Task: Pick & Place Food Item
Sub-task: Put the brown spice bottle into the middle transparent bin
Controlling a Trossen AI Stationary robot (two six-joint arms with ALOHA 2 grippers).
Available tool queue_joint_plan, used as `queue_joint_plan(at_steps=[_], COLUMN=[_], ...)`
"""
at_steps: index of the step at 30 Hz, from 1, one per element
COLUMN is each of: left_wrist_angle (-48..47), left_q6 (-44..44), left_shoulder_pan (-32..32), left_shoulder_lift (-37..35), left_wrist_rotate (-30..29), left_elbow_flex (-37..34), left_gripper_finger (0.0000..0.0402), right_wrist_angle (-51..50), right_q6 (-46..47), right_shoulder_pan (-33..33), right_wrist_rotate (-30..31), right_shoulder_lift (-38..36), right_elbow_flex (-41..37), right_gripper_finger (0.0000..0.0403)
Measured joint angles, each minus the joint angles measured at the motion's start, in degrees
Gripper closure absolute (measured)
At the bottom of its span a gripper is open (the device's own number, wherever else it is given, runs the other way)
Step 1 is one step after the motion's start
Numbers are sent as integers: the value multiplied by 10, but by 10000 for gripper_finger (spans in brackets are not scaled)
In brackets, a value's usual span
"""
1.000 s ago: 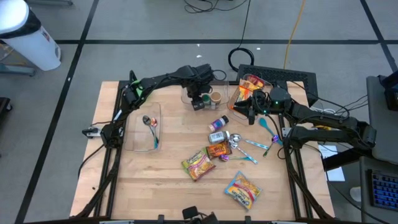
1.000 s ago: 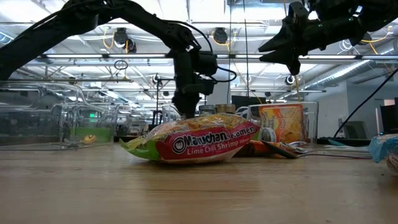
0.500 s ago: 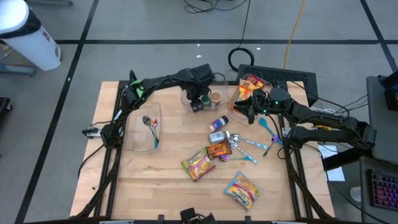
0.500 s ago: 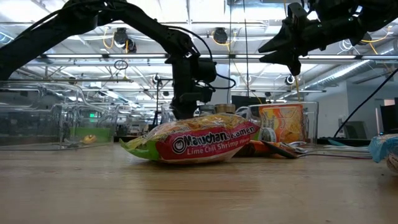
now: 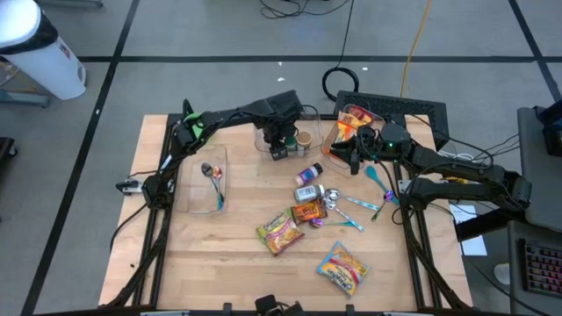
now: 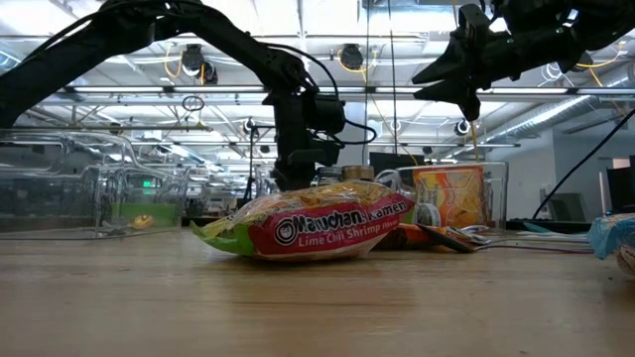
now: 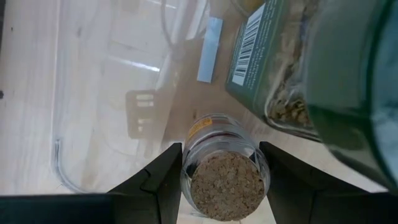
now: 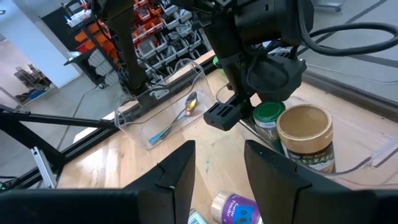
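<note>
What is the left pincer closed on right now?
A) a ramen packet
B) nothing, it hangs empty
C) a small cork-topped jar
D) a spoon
C: in the left wrist view the left pincer has a finger on each side of the small cork-topped jar, over the clear bin.

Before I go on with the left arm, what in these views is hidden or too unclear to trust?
- Whether the small cork-topped jar rests on the bin floor: left wrist view looks straight down on it between the left tool.
- Green-labelled jar: cut off by the frame edge, left wrist view.
- Jar under the left tool, low view: hidden behind the ramen packet.
- Right tool: nothing shows between its fingers; they are in frame up to their tips.
</note>
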Motion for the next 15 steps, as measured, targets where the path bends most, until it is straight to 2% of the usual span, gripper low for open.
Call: queue_joint_plan(at_steps=[5, 12, 15], left_wrist_angle=[1, 0, 0], left_q6=[-1, -11, -11], left_shoulder_pan=[0, 0, -1], left_shoulder_lift=[0, 1, 1], left_wrist_rotate=[-3, -5, -4], left_elbow_flex=[0, -1, -1], left_gripper_finger=[215, 74, 37], right_wrist_angle=[0, 0, 0], right_q6=[1, 5, 8], right_shoulder_pan=[0, 0, 0], right_wrist_rotate=[0, 0, 0], right_shoulder_lift=[0, 0, 0], right_elbow_flex=[0, 0, 0], right_gripper_finger=[273, 273, 273])
